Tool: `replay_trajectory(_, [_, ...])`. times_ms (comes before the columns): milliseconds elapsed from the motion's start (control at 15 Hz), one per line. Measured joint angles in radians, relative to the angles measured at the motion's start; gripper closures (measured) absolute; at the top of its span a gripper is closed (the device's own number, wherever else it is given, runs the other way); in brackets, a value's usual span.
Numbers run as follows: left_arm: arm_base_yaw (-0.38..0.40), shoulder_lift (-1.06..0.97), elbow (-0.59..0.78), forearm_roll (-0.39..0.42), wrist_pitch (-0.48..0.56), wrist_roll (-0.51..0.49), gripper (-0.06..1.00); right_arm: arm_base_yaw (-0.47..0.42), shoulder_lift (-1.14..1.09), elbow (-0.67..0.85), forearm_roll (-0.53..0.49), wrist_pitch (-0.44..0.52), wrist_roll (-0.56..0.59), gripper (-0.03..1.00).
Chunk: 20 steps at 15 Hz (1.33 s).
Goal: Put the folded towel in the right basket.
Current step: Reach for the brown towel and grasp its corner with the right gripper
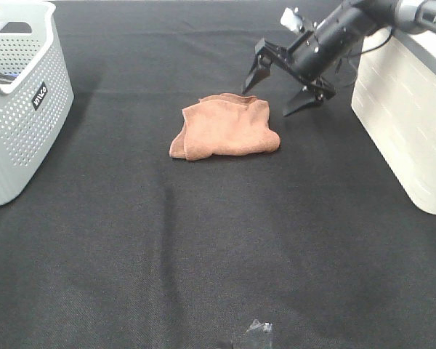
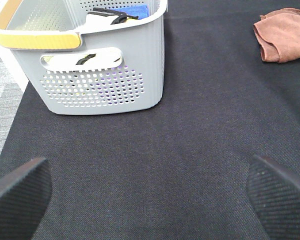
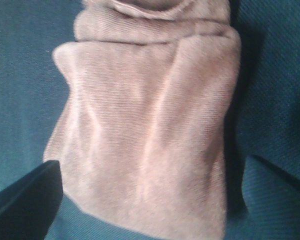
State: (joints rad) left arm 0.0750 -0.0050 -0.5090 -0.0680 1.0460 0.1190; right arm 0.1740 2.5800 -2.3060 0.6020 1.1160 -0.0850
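**Approach to the towel, nothing gripped yet**

From the high camera: shows the folded towel (image 1: 225,129) lying flat on the black table cloth (image 1: 203,247), well apart from the right basket (image 1: 407,123), on its side toward the middle of the table. Shows the right gripper (image 1: 267,102) between the towel and the right basket, apparently raised off the cloth. Jaws spread wide, holding nothing, tilted down toward the towel edge that faces the right basket. Shows also the left basket (image 1: 22,109), far from the right basket, beyond the towel.

From the left wrist: shows the left gripper (image 2: 150,200) spread apart and empty, hovering over bare cloth. Finds the left basket (image 2: 105,85) close in front, with some items (image 2: 115,15) inside, and the towel (image 2: 285,35) further off. No right basket here, so no placing against it from this view.

From the right wrist: fills almost wholly with the towel (image 3: 150,125), creased and somewhat blurred, directly under the right gripper (image 3: 150,210). Dark fingers (image 3: 20,207) on either side of it, with no contact to be seen. Again no right basket.

On the step: looks like the approach, before the grasp. Next, probably:
- lower until the fingers straddle the thick folded edge;
- close firmly through all the layers;
- lift clear of the cloth;
- carry toward the right basket, over its rim, and release inside.

Worth care: risks catching only the top layer and opening the fold on the way.
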Motion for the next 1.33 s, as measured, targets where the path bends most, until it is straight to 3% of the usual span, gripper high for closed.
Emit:
replay_trajectory(333, [0.0,0.0,0.0,-0.001,0.0,0.0,-0.05,-0.037,0.05,0.0,0.002,-0.025,-0.013,0.04])
replay_trajectory(1000, [0.0,0.0,0.0,-0.001,0.0,0.0,-0.05,-0.024,0.098,-0.012,0.001,-0.037,-0.02,0.08])
replay_trajectory(1333, [0.0,0.0,0.0,-0.001,0.0,0.0,-0.05,0.149,0.159,-0.035,0.113,-0.168,-0.01,0.14])
